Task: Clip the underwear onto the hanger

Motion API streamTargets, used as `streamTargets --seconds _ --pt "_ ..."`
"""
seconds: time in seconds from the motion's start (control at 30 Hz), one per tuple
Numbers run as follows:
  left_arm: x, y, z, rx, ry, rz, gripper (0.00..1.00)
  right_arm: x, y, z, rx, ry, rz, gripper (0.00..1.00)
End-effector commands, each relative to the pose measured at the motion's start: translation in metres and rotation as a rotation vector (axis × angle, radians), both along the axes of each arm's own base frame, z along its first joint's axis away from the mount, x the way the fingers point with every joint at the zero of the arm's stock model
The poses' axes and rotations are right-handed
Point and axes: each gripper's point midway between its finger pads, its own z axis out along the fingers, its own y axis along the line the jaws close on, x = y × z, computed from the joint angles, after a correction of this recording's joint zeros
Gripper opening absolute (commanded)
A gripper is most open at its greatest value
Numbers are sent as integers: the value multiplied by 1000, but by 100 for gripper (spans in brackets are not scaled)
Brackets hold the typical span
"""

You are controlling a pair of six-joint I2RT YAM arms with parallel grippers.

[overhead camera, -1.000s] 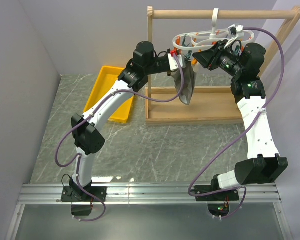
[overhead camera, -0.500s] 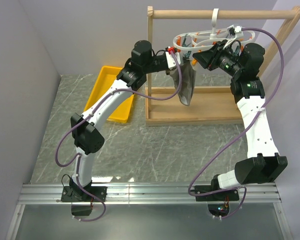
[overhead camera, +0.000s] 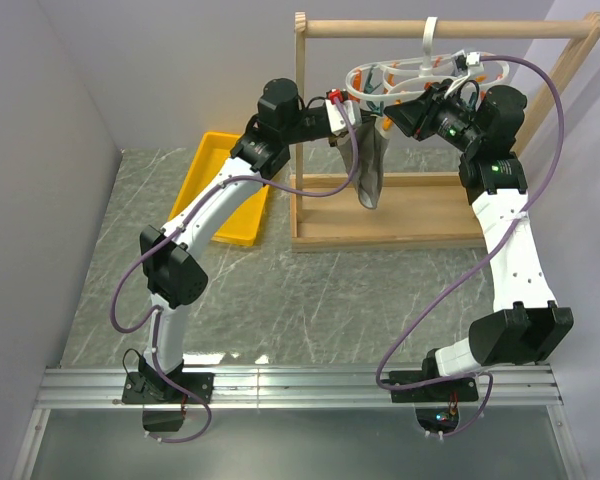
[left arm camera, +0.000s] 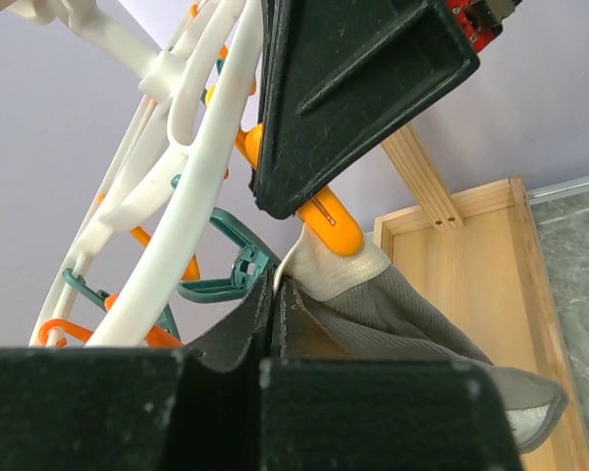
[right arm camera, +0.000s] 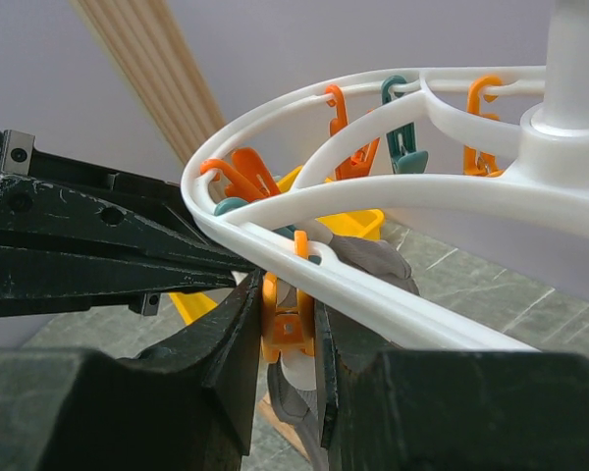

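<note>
The white oval hanger (overhead camera: 420, 72) hangs by its hook from the rack's top bar. My left gripper (overhead camera: 342, 108) is shut on the beige waistband of the grey underwear (overhead camera: 370, 165), which hangs down below the ring. In the left wrist view the waistband (left arm camera: 339, 275) sits right under an orange clothespin (left arm camera: 329, 224), just above my left gripper (left arm camera: 275, 294). My right gripper (right arm camera: 290, 294) is shut on that orange clothespin (right arm camera: 290, 329) under the hanger ring (right arm camera: 393, 191), with the underwear (right arm camera: 373, 257) behind it. Teal and orange pins dangle around the ring.
The wooden rack has a flat base (overhead camera: 420, 215), a left post (overhead camera: 301, 110) and a top bar (overhead camera: 380, 29). A yellow tray (overhead camera: 220, 185) lies left of the rack. Walls stand close on the left and right.
My left gripper has barely moved, still holding the underwear's waistband up at the hanger ring. The right gripper has stayed at the clothespin.
</note>
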Motion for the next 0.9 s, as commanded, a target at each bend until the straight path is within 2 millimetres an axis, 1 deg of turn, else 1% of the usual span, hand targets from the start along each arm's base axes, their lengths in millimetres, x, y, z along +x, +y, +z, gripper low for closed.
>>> streamTargets --seconds 0.0,0.1,0.2,0.23,0.33,0.4,0.53,0.77,0.87 --pt "-26 12 50 -75 -82 -46 0 -12 16 0 3 7 88 4" --pt "-25 12 51 -80 -81 -41 1 -13 17 0 6 11 98 8" --pt "-24 13 51 -83 -79 -37 1 -13 16 0 7 14 95 15" --pt "-24 12 51 -82 -79 -38 0 -13 17 0 8 17 96 20" --pt "-24 13 52 -89 -79 -35 1 -13 17 0 9 16 93 27" --pt "-23 13 53 -95 -81 -30 1 -12 16 2 11 15 92 28" --pt "-22 13 53 -97 -84 -27 0 -12 17 3 14 16 90 35" --pt "-24 13 55 -102 -88 -37 1 -12 16 5 16 13 87 40" --pt "-24 13 56 -102 -88 -40 1 -13 16 7 20 11 88 44"
